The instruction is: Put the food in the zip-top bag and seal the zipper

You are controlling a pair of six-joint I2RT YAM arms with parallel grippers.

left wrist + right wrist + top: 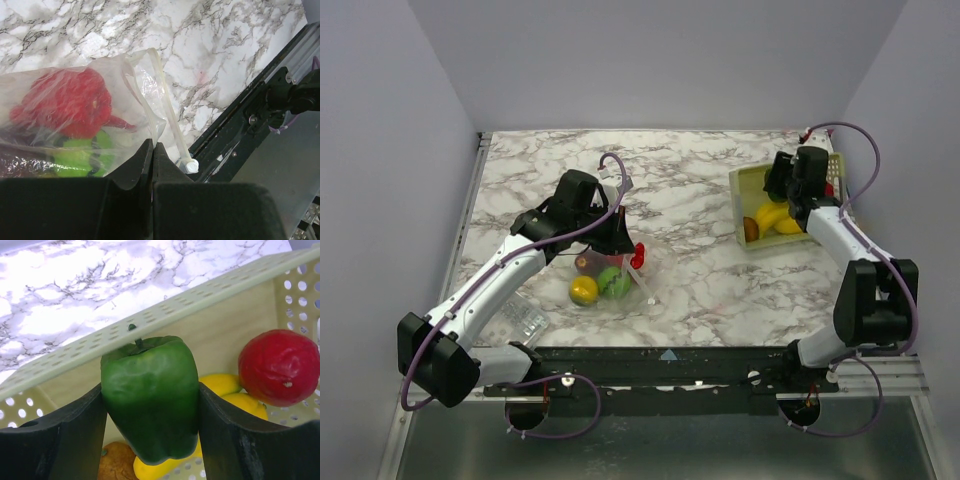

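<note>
Green pepper [147,390] sits clamped betw. the two fingers of the right hand [150,412], inside the pale green basket [150,315] at the far right of the bench [700,270]; not yet carried over. Left hand [152,150] is fully closed, pinching an edge of the zip-top bag [75,115], which lies near side, left of centre.

Progress, as I judge it: approx. four pcs bagged, i.e. red piece [70,107], green piece [75,155], yellow piece [584,290], dark piece [586,263]. Left to do: the pepper, plus red fruit [279,367], yellow fruits [240,402] and orange-brown fruit [117,462] in the basket, then press the zipper [167,107], which looks unsealed.

Top view alone shows bag and basket well apart. Left wrist view and top view both show the zipper strip. Right wrist view alone shows the grip on the pepper.
</note>
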